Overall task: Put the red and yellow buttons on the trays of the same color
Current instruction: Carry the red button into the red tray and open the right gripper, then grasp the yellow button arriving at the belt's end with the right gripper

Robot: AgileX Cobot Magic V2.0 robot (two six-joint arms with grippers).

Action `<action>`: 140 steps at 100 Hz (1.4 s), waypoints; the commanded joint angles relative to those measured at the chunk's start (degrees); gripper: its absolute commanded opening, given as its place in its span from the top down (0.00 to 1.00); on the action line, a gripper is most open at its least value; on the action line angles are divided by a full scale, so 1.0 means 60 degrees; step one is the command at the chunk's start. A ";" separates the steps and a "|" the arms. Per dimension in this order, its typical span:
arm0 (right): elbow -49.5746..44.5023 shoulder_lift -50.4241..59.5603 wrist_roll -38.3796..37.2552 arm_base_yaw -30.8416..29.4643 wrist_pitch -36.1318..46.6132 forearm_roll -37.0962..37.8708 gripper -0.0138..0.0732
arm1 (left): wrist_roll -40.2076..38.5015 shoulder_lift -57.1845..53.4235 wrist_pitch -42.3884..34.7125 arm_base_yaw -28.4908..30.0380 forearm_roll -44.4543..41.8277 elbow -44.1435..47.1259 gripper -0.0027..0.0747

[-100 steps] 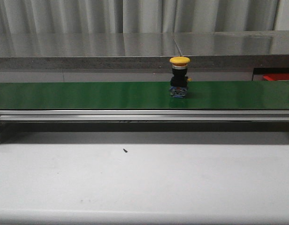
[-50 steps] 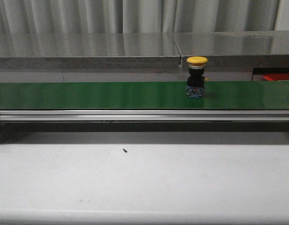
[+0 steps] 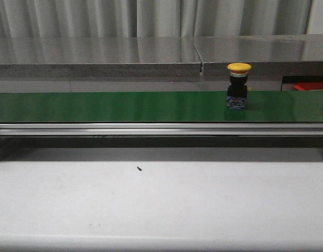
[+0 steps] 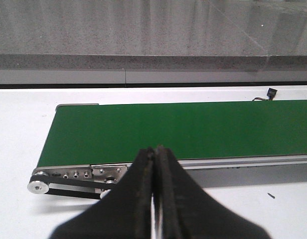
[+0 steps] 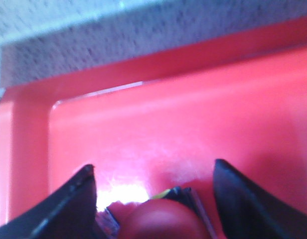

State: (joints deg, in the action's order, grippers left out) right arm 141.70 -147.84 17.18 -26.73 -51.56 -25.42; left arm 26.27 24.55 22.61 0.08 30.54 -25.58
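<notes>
Yellow button [image 3: 238, 85]: upright on the green belt [image 3: 125, 106], toward the belt's right end, about midway across its width; yellow cap on top, black body, blue base touching the belt. No gripper near it.

Red button [image 5: 161, 219]: seen only in the right wrist view, blurred; rounded red cap between the right gripper's fingers [image 5: 69, 204], lying in the red tray [image 5: 158, 124] near one corner wall. Whether the fingers touch it cannot be told.

Right gripper [image 5: 158, 199]: fingers spread wide apart, one on each side of the red button, low over the tray floor.

Left gripper [image 4: 154, 194]: fingers pressed together, nothing between them; high above the white table [image 3: 161, 205], well back from the belt.

Red tray, front view: a sliver shows behind the belt's right part.

Small dark speck [image 3: 139, 168]: on the table.
</notes>
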 commanded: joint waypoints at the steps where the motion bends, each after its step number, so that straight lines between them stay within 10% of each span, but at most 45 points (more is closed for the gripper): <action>1: 0.0526 0.0823 0.0055 -0.0057 0.0418 -0.0286 0.22 | -0.0025 0.0023 -0.0648 -0.0066 0.0223 -0.0253 0.99; 83: 0.0548 0.4139 0.0538 -0.0057 -0.2932 -0.0169 0.23 | -0.0025 0.0023 -0.0648 -0.0066 0.0223 -0.0253 0.99; 140: -0.2656 0.7137 0.0834 -0.0057 -0.3560 -0.0169 0.23 | -0.0025 0.0023 -0.0648 -0.0066 0.0223 -0.0253 0.99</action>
State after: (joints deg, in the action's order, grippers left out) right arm 129.28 -111.35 20.71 -26.73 -72.32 -25.08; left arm 26.27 24.55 22.61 0.08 30.54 -25.58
